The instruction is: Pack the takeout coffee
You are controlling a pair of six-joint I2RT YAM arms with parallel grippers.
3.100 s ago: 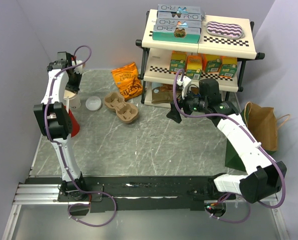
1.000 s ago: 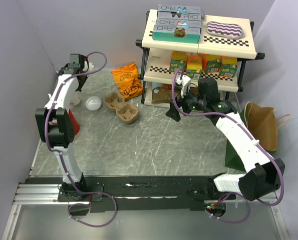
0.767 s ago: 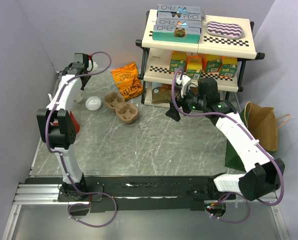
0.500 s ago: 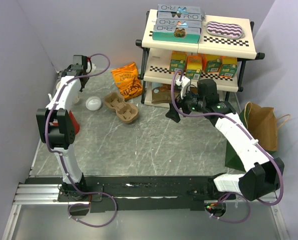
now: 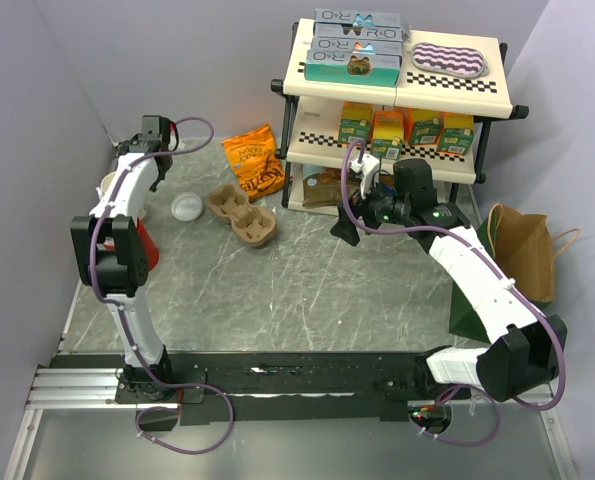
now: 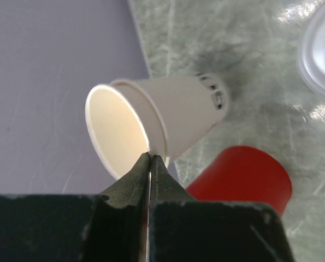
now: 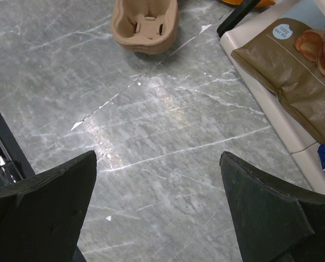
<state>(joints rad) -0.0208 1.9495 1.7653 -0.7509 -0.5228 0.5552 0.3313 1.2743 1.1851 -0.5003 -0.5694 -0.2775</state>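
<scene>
The takeout coffee cup (image 6: 173,117), small and cream-white with no lid on, hangs tilted with its mouth toward the left wall. A second rim line shows just behind its rim, as of two nested cups. My left gripper (image 6: 150,158) is shut on the cup's rim wall. In the top view the cup (image 5: 107,184) is at the far left beside the left gripper (image 5: 122,184). The round white lid (image 5: 186,207) lies on the table, also showing in the left wrist view (image 6: 320,54). My right gripper (image 7: 157,155) is open and empty above bare table; it also shows in the top view (image 5: 347,228).
A red cone-shaped thing (image 6: 241,177) stands under the cup, by the left wall (image 5: 145,245). The brown pulp carrier (image 5: 242,214) lies right of the lid. An orange snack bag (image 5: 255,160), a stocked shelf rack (image 5: 397,110) and a brown paper bag (image 5: 522,250) stand at back and right.
The left gripper swung round at the back left and shut on the cup's rim. The cup has moved left toward the wall and tilted. The right arm barely moved.
</scene>
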